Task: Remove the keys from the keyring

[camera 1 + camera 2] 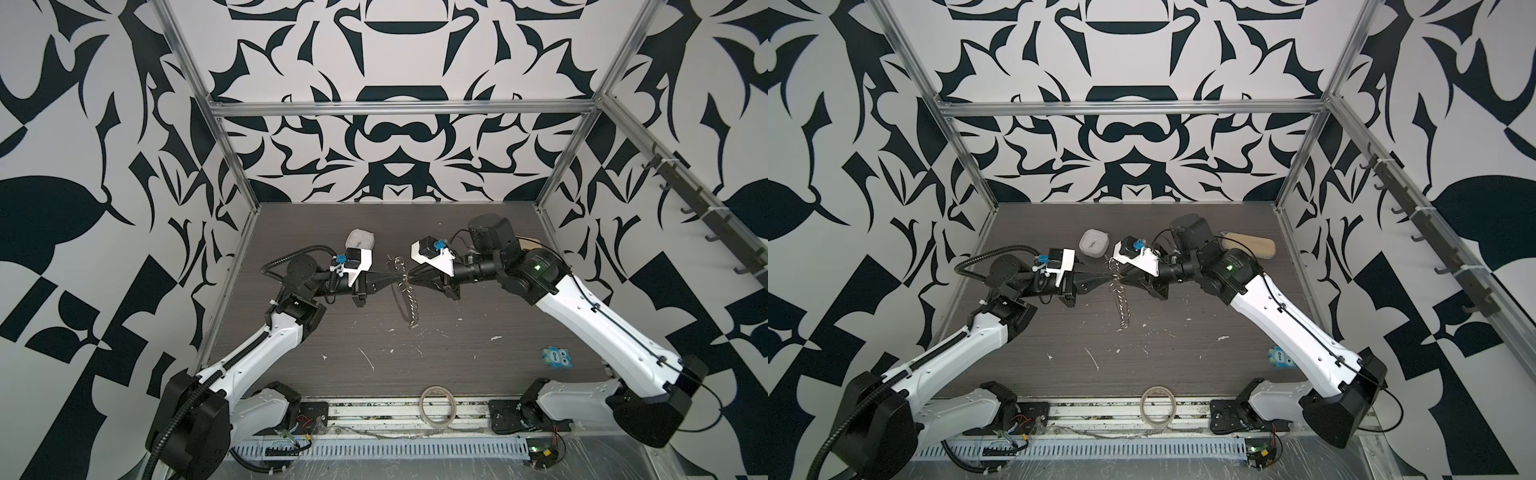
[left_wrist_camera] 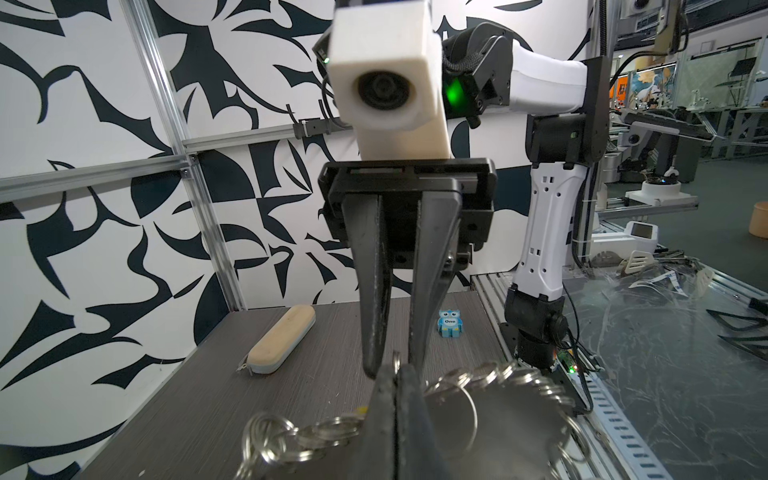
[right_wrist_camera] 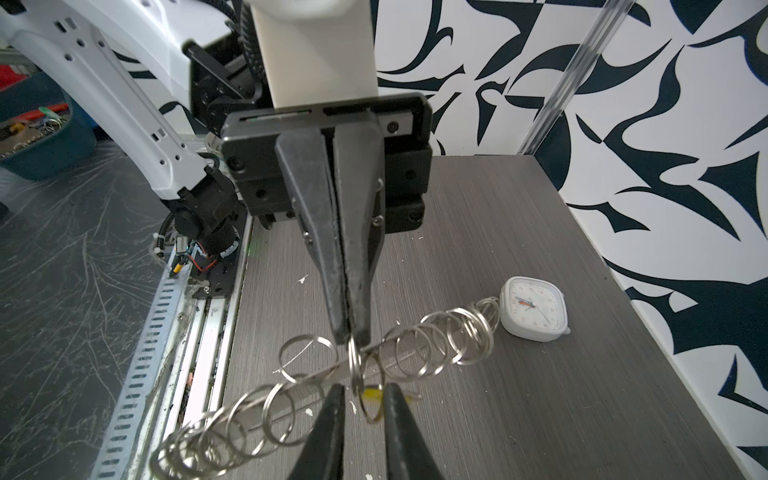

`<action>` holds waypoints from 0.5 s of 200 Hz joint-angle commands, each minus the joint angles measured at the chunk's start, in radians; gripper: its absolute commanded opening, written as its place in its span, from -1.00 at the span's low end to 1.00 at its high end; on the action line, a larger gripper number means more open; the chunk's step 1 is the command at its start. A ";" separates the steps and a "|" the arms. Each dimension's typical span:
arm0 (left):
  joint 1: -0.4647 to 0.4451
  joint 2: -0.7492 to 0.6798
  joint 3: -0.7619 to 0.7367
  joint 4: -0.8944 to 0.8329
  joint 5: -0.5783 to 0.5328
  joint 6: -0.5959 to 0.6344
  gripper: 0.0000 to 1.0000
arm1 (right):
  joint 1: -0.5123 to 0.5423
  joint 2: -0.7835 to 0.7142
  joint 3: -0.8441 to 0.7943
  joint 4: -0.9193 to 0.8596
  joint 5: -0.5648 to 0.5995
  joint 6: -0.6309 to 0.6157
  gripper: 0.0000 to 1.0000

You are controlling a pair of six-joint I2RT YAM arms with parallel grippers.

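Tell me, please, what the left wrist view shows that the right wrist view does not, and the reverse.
Only the left wrist view: the beige zip case and the blue owl figure on the dark table, plus the right gripper head-on, jaws apart.
Only the right wrist view: the white clock, plus the left gripper head-on, jaws shut on a ring.
Both: the keyring, a chain of silvery rings, where the two grippers meet above the table.

Silvery keyring (image 3: 353,362), yellow keys (image 3: 371,394), white clock (image 3: 534,309), grey woodgrain table (image 3: 519,395)
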 commanded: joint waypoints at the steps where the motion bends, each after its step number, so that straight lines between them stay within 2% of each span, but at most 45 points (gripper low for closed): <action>1: 0.003 -0.013 -0.001 0.032 0.023 -0.009 -1.00 | 0.002 -0.002 0.050 0.020 -0.035 -0.001 -0.65; 49: 0.002 -0.009 0.004 0.034 0.024 -0.008 -1.00 | 0.004 0.014 0.053 0.003 -0.043 -0.008 -0.86; 62: 0.003 -0.008 0.006 0.034 0.024 -0.009 -1.00 | 0.006 0.020 0.057 -0.008 -0.036 -0.018 -1.00; 83: 0.004 -0.010 0.006 0.023 0.015 -0.011 -1.00 | 0.013 0.024 0.071 -0.032 -0.011 -0.042 -1.00; 88: 0.004 -0.011 0.008 0.007 0.013 -0.007 -0.88 | 0.014 0.023 0.073 -0.035 -0.001 -0.050 -1.00; 100: 0.015 -0.025 0.017 -0.062 0.023 0.020 -0.38 | 0.014 0.025 0.093 -0.063 0.028 -0.078 -1.00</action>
